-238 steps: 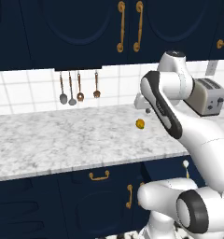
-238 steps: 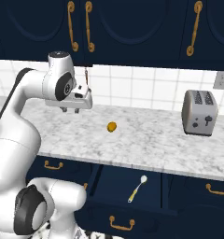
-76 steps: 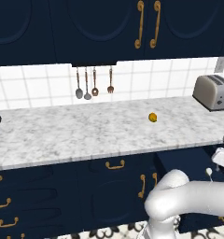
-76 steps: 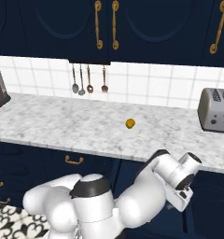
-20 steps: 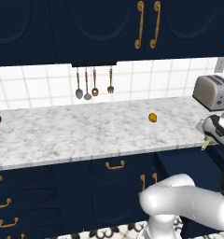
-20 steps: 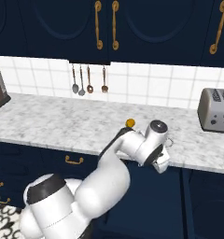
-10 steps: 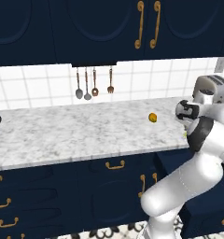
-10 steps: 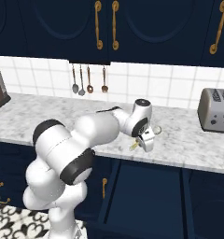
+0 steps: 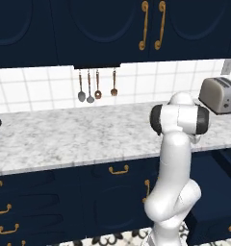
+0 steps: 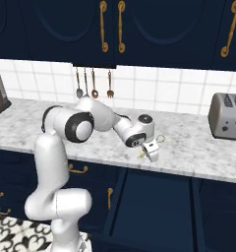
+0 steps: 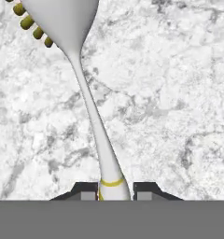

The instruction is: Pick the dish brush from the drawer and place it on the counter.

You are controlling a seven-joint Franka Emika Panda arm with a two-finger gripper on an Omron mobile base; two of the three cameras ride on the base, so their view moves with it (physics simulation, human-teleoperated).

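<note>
I've got the dish brush (image 11: 88, 100) right in front of me in the hand view, its handle end sitting between the two finger tips, head stretched away over the marbled counter (image 11: 179, 93). The gripper (image 11: 115, 190) looks to be just letting go: there's a sliver of gap on either side of the handle, so I'd call it barely open and no longer clamping, though I can't swear one pad isn't touching.

From the right base view the gripper (image 10: 150, 150) is low over the counter (image 10: 198, 167), close to its near edge, with the dish brush (image 10: 158, 141) poking out toward the far right. That near edge is my worry. If the brush isn't lying flat yet, it could tip or roll when the fingers part, and there isn't much stone between it and the drop.

Second risk: the handle is slim and flares at the end. If I lift away before the fingers clear it, I could drag it along and flick it off the worktop.

Third: the drawer (image 10: 157, 206) looks to be out below, right under that edge. A fall would land it back in there, or on the floor.

The toaster (image 10: 227, 116) is well apart to the right, no concern.
</note>
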